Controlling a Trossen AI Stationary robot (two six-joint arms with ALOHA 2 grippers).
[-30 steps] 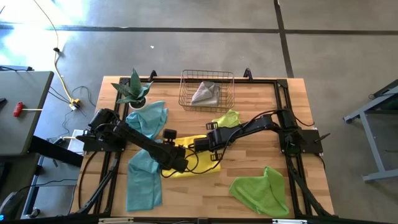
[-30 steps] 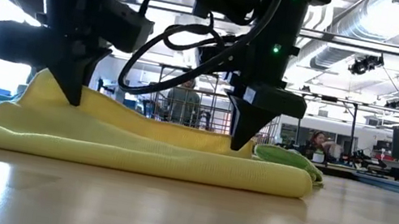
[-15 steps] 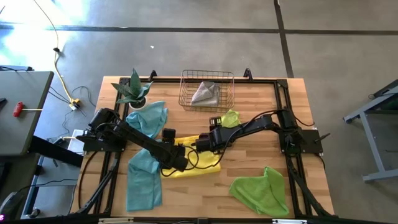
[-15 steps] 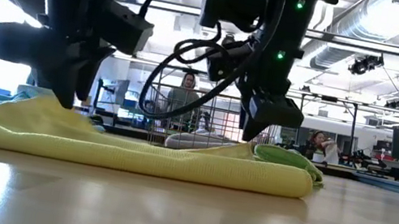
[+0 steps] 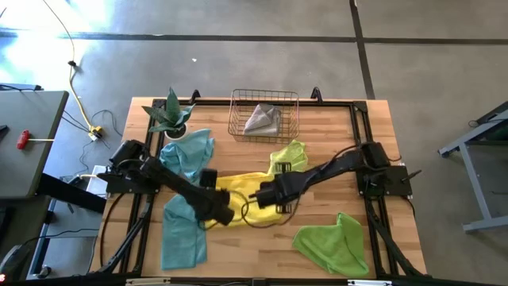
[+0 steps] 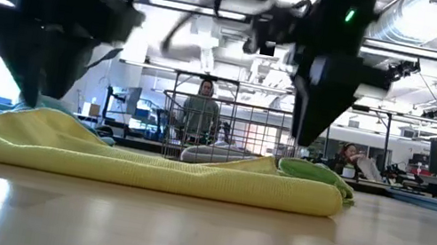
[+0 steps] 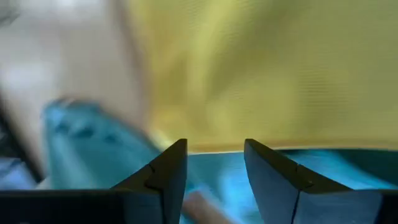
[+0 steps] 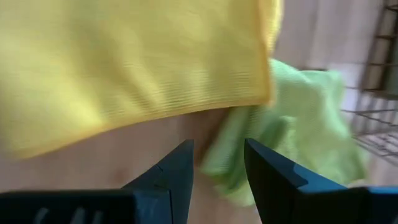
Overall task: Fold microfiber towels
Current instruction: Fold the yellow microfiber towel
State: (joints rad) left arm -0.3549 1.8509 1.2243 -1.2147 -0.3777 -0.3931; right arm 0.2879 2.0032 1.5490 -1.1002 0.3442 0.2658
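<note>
A yellow microfiber towel (image 5: 248,184) lies folded flat in the middle of the table, also seen in the low view (image 6: 139,163). My left gripper (image 5: 222,213) hangs open over the towel's left edge; its wrist view (image 7: 214,163) shows yellow cloth (image 7: 261,74) and a teal towel (image 7: 93,137) below. My right gripper (image 5: 262,195) hangs open over the yellow towel's right part; its wrist view (image 8: 217,163) shows the yellow towel's edge (image 8: 124,62) and a lime green towel (image 8: 292,118). Neither gripper holds anything.
Two teal towels (image 5: 189,151) (image 5: 182,230) lie at the left. Lime green towels lie at the far middle (image 5: 290,151) and near right (image 5: 333,242). A wire basket (image 5: 235,107) with a grey towel (image 5: 263,119) stands at the far edge, with a potted plant (image 5: 168,115) to its left.
Both grippers have opened, let go of the yellow towel and risen off it. My right gripper has also gone toward the table's near edge. The towel's pinched-up parts have dropped, and it now lies flat.
</note>
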